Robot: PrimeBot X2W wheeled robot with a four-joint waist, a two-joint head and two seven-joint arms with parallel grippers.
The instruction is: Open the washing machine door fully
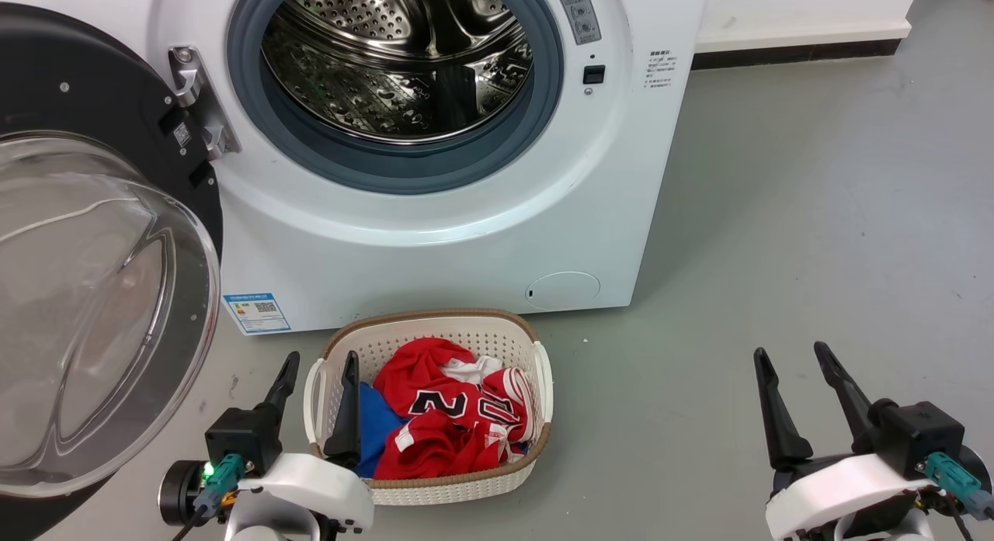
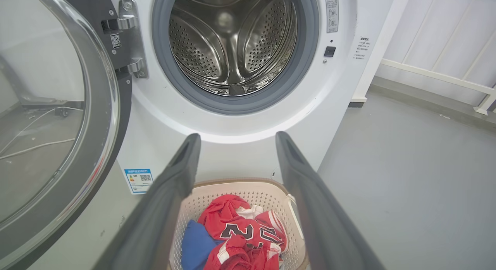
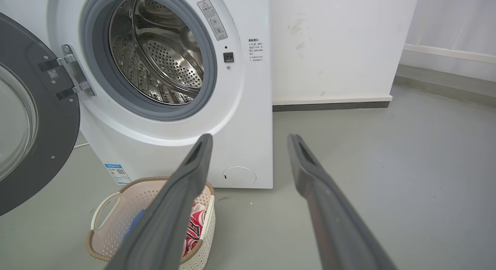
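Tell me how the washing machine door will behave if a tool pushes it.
The washing machine door looks rigid and would probably swing whole about its metal hinge. Its bulging glass bowl suggests some weight, so it may start slowly. The glossy black rim looks slippery; a push there could slide off.

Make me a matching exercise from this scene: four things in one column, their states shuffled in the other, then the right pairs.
1. washing machine door
2. drum
3. laundry basket
4. right gripper

A. holds red and blue clothes
B. fingers apart, over grey floor
C. no clothes seen inside
D. swung wide on its hinge

Pairs: 1-D, 2-C, 3-A, 4-B
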